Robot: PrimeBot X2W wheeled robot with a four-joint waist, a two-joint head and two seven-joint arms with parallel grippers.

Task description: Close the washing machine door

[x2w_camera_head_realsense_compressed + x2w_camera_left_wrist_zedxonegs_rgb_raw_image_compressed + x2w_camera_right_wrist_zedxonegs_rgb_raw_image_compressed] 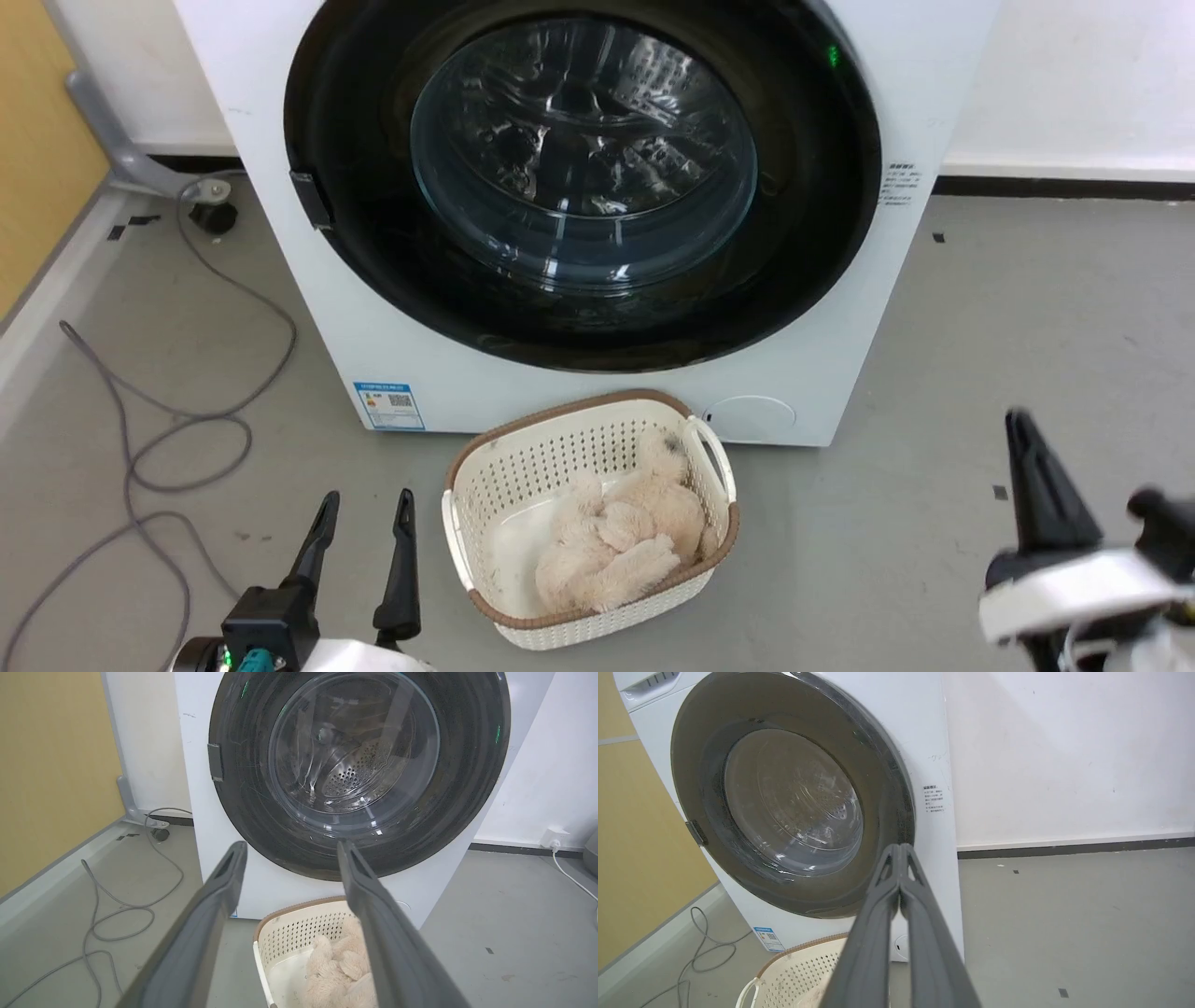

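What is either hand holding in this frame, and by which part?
Nothing is held. The left hand is open and empty; the right hand is shut on nothing. Both hang apart from the washing machine door.

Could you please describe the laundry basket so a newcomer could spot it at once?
Start at the big white washing machine with the round black door. On the grey floor before it stands the cream perforated laundry basket. Its brown rim and the fluffy beige plush toy inside set it apart.
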